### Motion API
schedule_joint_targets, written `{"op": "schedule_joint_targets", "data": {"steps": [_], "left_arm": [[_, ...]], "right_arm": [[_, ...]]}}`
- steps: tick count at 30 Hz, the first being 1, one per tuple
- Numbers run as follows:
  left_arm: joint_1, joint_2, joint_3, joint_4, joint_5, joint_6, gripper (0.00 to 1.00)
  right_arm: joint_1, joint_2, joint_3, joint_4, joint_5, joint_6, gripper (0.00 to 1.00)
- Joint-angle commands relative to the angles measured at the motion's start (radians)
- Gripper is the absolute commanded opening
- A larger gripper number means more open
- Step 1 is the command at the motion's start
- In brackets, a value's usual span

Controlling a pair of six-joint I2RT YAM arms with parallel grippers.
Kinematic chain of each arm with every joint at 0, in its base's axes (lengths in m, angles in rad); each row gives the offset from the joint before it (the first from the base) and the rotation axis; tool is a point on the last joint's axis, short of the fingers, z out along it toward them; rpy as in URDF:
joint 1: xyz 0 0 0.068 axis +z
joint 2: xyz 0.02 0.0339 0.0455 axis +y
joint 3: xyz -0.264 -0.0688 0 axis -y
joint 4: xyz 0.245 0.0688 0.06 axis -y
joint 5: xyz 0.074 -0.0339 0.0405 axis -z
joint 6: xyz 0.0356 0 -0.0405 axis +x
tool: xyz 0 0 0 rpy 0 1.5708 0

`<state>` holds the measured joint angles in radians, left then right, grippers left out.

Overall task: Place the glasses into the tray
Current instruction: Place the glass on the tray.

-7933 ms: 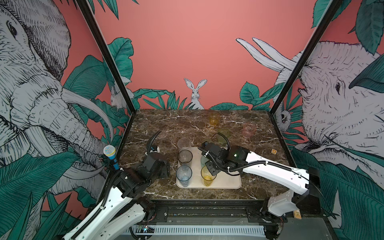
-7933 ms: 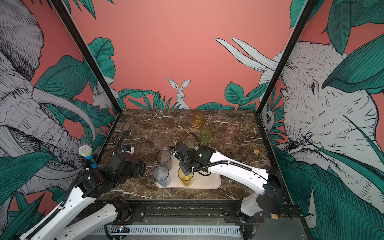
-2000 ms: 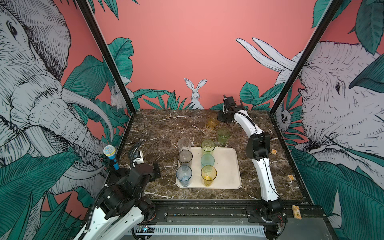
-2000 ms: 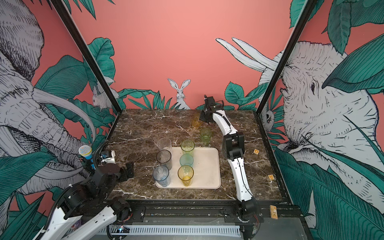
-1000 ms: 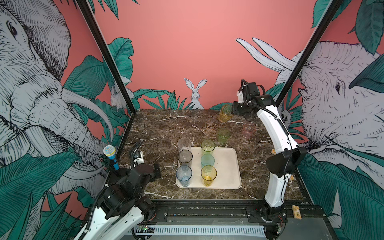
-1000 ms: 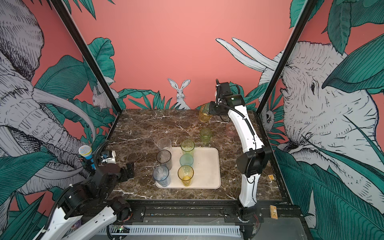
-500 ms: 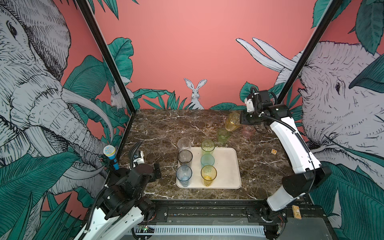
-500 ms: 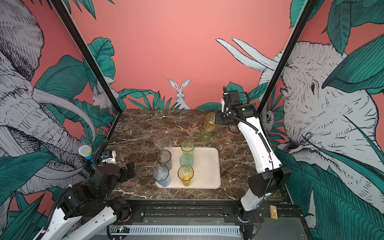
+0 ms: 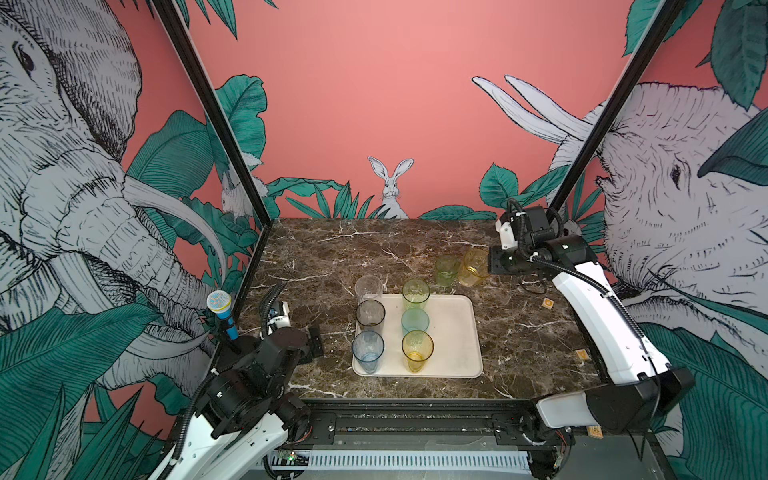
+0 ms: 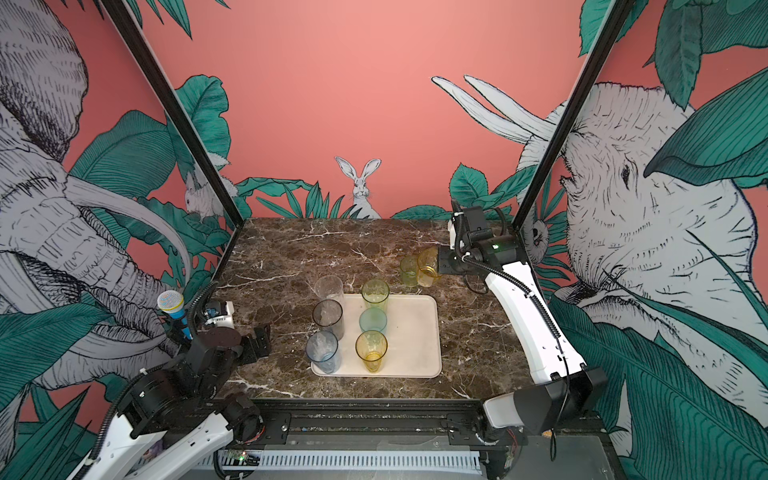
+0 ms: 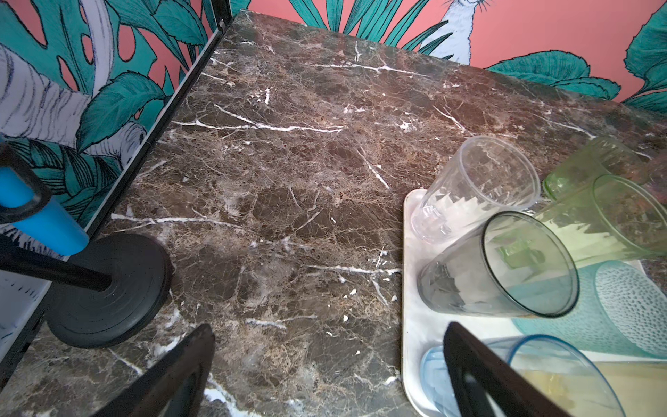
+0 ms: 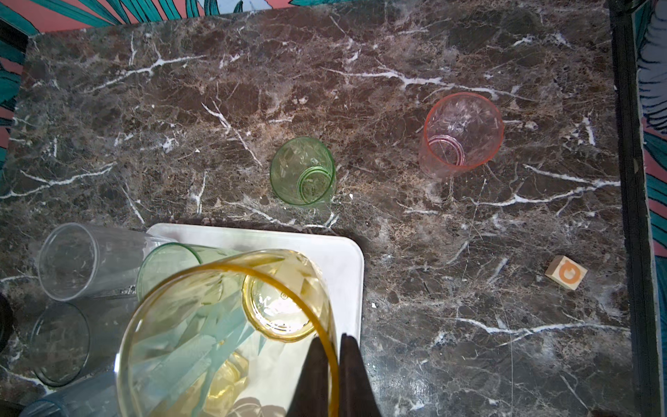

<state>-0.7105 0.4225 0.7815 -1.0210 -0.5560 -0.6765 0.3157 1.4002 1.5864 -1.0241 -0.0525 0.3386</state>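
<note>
Fingers point(image 12: 311, 382) of the right gripper point(image 12: 330, 346) are pinched together on the rim of the amber tumbler point(image 9: 473, 268), held tilted above the marble table point(image 9: 332, 257) beyond the far right corner of the tray point(image 9: 453, 332). Just beside it, behind the tray's far edge, we see a small green tumbler point(image 9: 446, 269) standing on the marble; a pink tumbler point(image 12: 462, 133) stands farther out. In the tray's left half we count six upright — clear tumbler point(image 9: 368, 286), grey tumbler point(image 9: 370, 313) and blue tumbler point(image 9: 368, 351) along its left rim, then tall green tumbler point(image 9: 415, 293), teal tumbler point(image 9: 414, 321) and yellow tumbler point(image 9: 417, 351). Off the tray's left side the left gripper point(image 11: 328, 328) hovers, its fingers wide apart and empty.
</note>
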Motion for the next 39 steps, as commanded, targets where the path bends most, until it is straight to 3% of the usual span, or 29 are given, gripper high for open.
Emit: {"op": "schedule_joint_targets", "data": {"steps": [1,21,39], "left_arm": [[0.003,-0.001,-0.01,0.007,0.003,0.005,0.99],[0.003,0.001,-0.018,0.013,0.004,0.002,0.99],[0.003,-0.001,-0.025,0.015,0.002,-0.002,0.99]], "right_arm": [[0.015,-0.046,-0.045,0.033,0.024,-0.016,0.0],[0.085,-0.083,-0.371,0.221,0.03,0.036,0.0],[0.091,0.02,-0.479,0.382,0.042,0.065,0.0]]}}
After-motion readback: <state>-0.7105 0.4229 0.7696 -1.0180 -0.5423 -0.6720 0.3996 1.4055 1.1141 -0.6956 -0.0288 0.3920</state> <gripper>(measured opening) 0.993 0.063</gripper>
